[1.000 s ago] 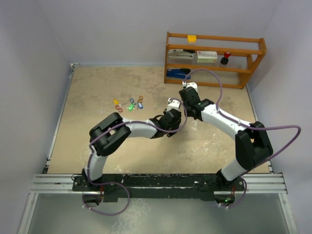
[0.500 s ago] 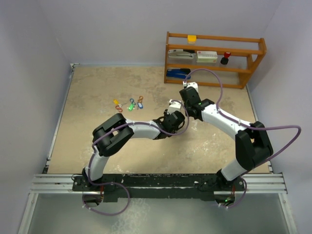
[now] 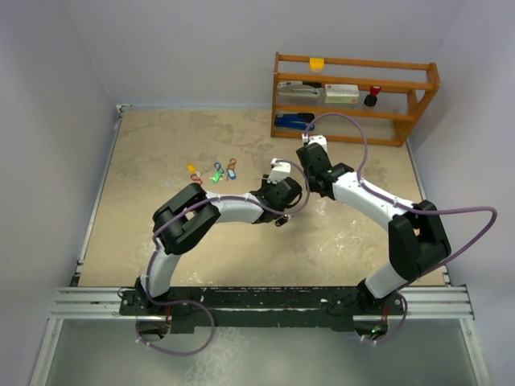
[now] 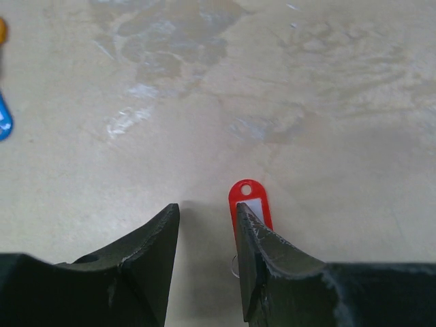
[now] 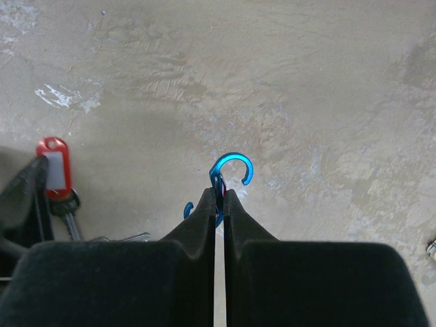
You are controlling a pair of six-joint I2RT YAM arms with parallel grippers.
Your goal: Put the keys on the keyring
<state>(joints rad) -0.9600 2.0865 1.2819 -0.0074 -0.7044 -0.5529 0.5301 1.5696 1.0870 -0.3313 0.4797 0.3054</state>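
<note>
Right claw [image 5: 218, 194] pinches blue clip [image 5: 232, 156] — left claw [image 4: 204, 211] (parted) beside red-tagged key [image 4: 251, 204].

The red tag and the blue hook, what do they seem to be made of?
The red tag looks like smooth, glossy plastic: uniform colour, moulded hole, white label window. The blue hook is probably metal with a coloured, perhaps anodised, finish: thin, with a bright sheen; plastic cannot be excluded.
</note>
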